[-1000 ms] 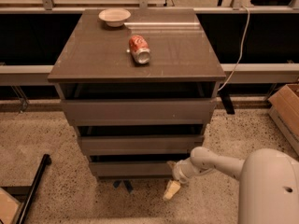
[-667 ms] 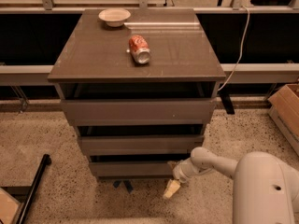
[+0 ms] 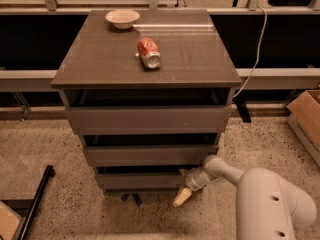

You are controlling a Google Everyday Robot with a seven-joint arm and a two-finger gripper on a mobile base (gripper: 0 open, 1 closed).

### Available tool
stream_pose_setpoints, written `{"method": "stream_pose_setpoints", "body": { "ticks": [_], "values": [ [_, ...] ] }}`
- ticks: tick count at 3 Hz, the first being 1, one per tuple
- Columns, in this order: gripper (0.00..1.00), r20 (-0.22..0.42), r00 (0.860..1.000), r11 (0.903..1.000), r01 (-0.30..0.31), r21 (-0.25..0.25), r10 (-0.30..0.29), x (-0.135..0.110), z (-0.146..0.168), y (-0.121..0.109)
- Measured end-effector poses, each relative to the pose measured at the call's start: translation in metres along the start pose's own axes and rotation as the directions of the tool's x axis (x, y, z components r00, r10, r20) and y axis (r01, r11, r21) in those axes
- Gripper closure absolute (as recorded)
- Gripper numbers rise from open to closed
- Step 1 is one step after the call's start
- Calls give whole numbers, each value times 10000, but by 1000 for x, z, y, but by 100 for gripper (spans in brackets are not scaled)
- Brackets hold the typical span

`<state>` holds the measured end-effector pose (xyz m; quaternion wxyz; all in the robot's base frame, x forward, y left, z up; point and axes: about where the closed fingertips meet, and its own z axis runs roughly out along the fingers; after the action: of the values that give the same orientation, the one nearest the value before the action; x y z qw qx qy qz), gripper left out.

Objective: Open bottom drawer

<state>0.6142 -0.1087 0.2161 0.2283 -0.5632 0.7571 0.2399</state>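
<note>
1. Bottom drawer [image 3: 142, 181]: lowest of three flat fronts on the small cabinet [image 3: 150, 76], just above the floor. No handle seen. Front sat in line w/ the two above it, only a dark slot over its top edge. We judged it shut, or as good as.
2. Gripper [image 3: 184, 186]: low, at the right end of the bottom drawer's front, close to or touching that corner. The arm [image 3: 220, 170] reached in from the robot's body at lower right. The gripper was spread. Whether it had any hold on the drawer edge, we couldn't tell. A pale tip pointed down toward the floor.
3. Progress, our est.: approach done, gripper was at the right drawer and not the middle or top one. The pull itself wasn't showing yet.
4. Left to do, as we read it: get purchase on the front's side or top lip, since there's no handle, then draw it straight out toward the robot.
5. Writing/brands: red can [image 3: 149, 53] lay on its side on the cabinet top. It had some pale marking, nothing legible, so brand not confirmed. Small bowl [image 3: 122, 18] near the back edge was plain. Cardboard box [image 3: 306, 118] at far right had no readable print.
</note>
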Motion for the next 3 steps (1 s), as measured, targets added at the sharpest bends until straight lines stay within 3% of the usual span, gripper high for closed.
{"method": "stream_pose_setpoints", "body": {
  "ticks": [2,3],
  "values": [
    [0,357,9990,9995,-243,-208,251,6,26,-25],
    [17,448,9986,9983,-250,-523,274,0,29,-15]
  ]
}}
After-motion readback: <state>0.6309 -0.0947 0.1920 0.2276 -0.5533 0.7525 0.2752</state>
